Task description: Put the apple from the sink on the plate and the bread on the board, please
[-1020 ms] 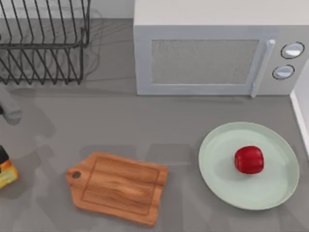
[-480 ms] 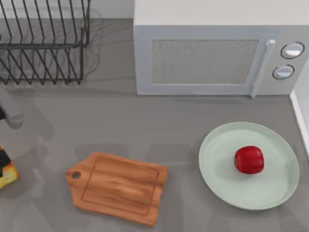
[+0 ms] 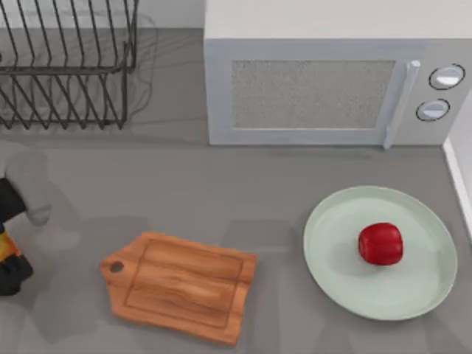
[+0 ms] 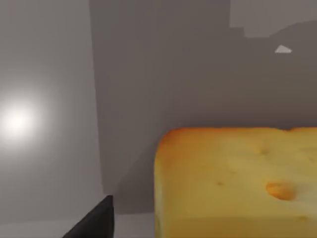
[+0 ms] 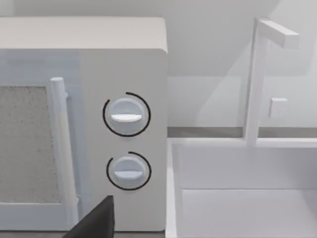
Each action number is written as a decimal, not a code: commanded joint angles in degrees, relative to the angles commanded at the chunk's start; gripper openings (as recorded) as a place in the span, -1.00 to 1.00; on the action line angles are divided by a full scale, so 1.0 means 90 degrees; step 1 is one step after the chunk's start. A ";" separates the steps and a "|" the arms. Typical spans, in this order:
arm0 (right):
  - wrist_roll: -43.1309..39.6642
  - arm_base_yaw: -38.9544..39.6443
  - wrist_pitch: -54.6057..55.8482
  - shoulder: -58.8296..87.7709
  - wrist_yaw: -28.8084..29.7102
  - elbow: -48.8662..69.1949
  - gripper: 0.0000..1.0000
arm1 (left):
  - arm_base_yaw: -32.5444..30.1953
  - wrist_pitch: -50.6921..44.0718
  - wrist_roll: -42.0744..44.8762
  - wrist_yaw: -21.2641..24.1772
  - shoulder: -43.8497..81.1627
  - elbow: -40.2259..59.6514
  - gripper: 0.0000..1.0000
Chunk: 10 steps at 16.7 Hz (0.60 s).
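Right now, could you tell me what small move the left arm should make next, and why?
Probably carry the bread toward the board. The apple already sits on the plate, the board is bare, and the left claw is at the table's left edge with the bread right under its wrist camera, seemingly gripped.

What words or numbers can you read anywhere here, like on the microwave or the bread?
None: nothing in these pictures carries readable text.
The microwave: its two knobs have only a plain bar and a ring, no numbers.
The bread: only small dots on its top.
The board: an engraved groove, no letters.
The plate and the apple: no marks.
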 joint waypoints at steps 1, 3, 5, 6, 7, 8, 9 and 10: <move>0.0000 0.0000 0.0000 0.0000 0.0000 0.0000 1.00 | 0.0000 0.0000 0.0000 0.0000 0.0000 0.0000 1.00; 0.0000 0.0000 0.0000 0.0000 0.0000 0.0000 1.00 | 0.0000 0.0000 0.0000 0.0000 0.0000 0.0000 1.00; 0.0000 0.0000 0.0000 0.0000 0.0000 0.0000 1.00 | 0.0000 0.0000 0.0000 0.0000 0.0000 0.0000 0.70; 0.0000 0.0000 0.0000 0.0000 0.0000 0.0000 1.00 | 0.0000 0.0000 0.0000 0.0000 0.0000 0.0000 0.55; 0.0000 0.0000 0.0000 0.0000 0.0000 0.0000 1.00 | 0.0000 0.0000 0.0000 0.0000 0.0000 0.0000 0.40; 0.0000 0.0000 0.0000 0.0000 0.0000 0.0000 1.00 | 0.0000 0.0000 0.0000 0.0000 0.0000 0.0000 0.25; 0.0000 0.0000 0.0000 0.0000 0.0000 0.0000 1.00 | 0.0000 0.0000 0.0000 0.0000 0.0000 0.0000 0.10; 0.0000 0.0000 0.0000 0.0000 0.0000 0.0000 1.00 | 0.0000 0.0000 0.0000 0.0000 0.0000 0.0000 -0.06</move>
